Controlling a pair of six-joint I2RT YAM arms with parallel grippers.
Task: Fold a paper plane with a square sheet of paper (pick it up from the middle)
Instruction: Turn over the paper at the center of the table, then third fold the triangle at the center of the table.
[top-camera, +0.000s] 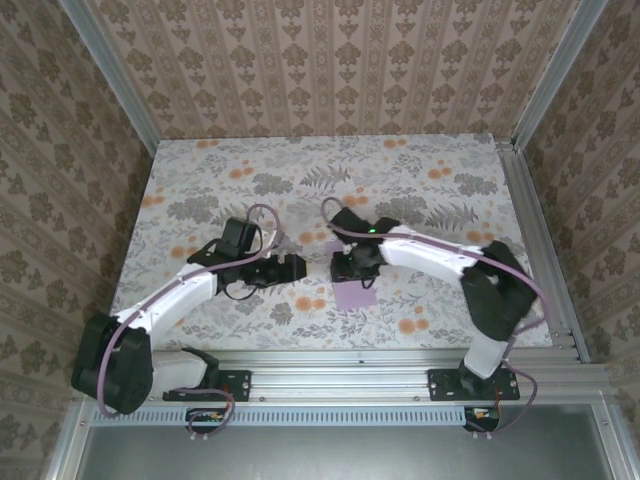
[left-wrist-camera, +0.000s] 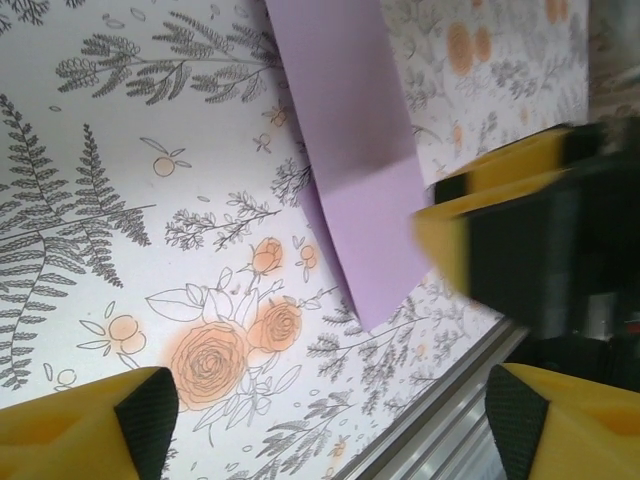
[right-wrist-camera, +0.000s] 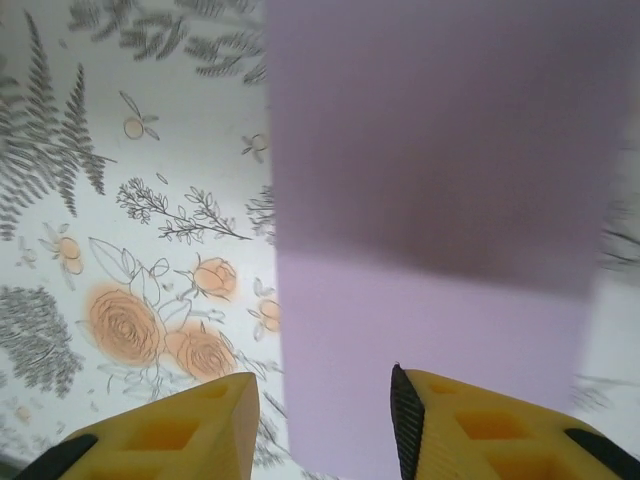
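The lavender sheet of paper (top-camera: 356, 296) lies flat on the floral tablecloth near the table's front middle, its far part hidden under my right gripper (top-camera: 352, 272). In the right wrist view the paper (right-wrist-camera: 430, 300) spreads below my right gripper (right-wrist-camera: 322, 420). Its yellow fingers stand apart, with the sheet's left edge in the gap and nothing pinched. My left gripper (top-camera: 303, 268) hovers just left of the sheet, pointing right. In the left wrist view it (left-wrist-camera: 330, 430) is wide open over bare cloth, with the paper (left-wrist-camera: 355, 170) ahead and the right gripper's finger (left-wrist-camera: 480, 230) beside it. The paper for the plane is in view.
An aluminium rail (top-camera: 400, 360) runs along the table's near edge, close to the sheet (left-wrist-camera: 450, 430). Wallpapered walls enclose the table on three sides. The floral cloth (top-camera: 320, 170) stretches bare behind both grippers.
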